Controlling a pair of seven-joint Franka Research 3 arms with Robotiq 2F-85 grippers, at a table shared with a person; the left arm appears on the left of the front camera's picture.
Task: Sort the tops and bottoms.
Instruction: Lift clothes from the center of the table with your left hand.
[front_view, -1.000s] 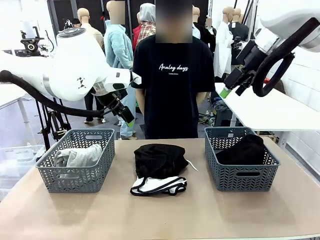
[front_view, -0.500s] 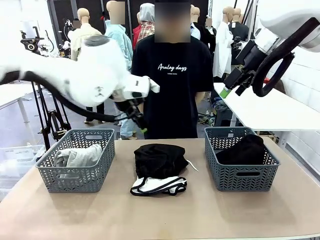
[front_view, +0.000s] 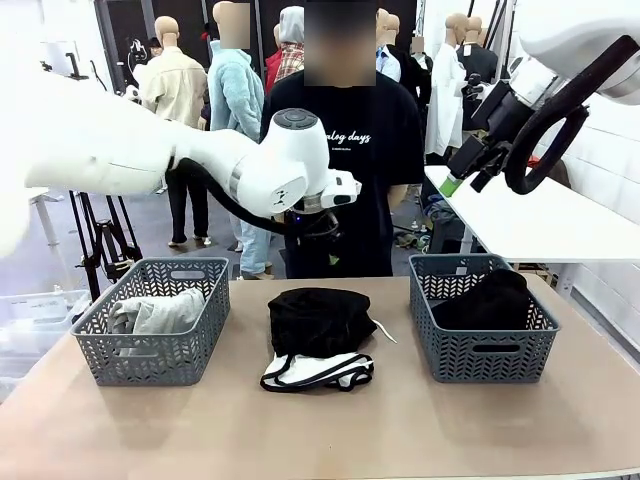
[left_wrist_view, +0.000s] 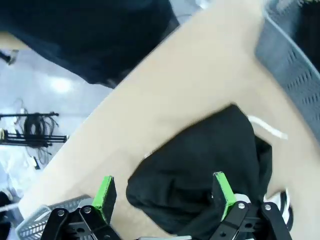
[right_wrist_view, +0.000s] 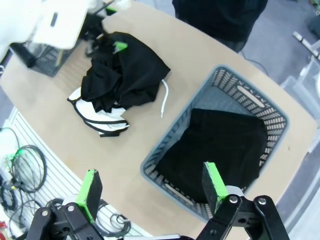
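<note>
bottoms left to sort lie in the middle of the table (front_view: 420, 430): a black heap (front_view: 318, 318) with the white shorts (front_view: 318, 371) touching its near edge. the grey knit top (front_view: 160, 313) already sits in the left basket (front_view: 150, 372), and another black garment (front_view: 485, 298) lies in the right basket (front_view: 480, 355). my left gripper (left_wrist_view: 164, 195) hangs above the far side of the heap, jaws wide apart and empty. through its wrist camera the black cloth lies straight ahead between the two green pads, its longer run slanting across the gap rather than along it, so i judge a plain descent would land on it, perhaps with a little wrist roll. my right gripper (right_wrist_view: 151, 189) is high at the far right, jaws also apart and empty, well away from the heap, so the left arm is clearly the nearer. against a second ago, the left gripper has swung right from over the far rim of the left basket to the middle; the right arm and all the clothes lie as they did.
</note>
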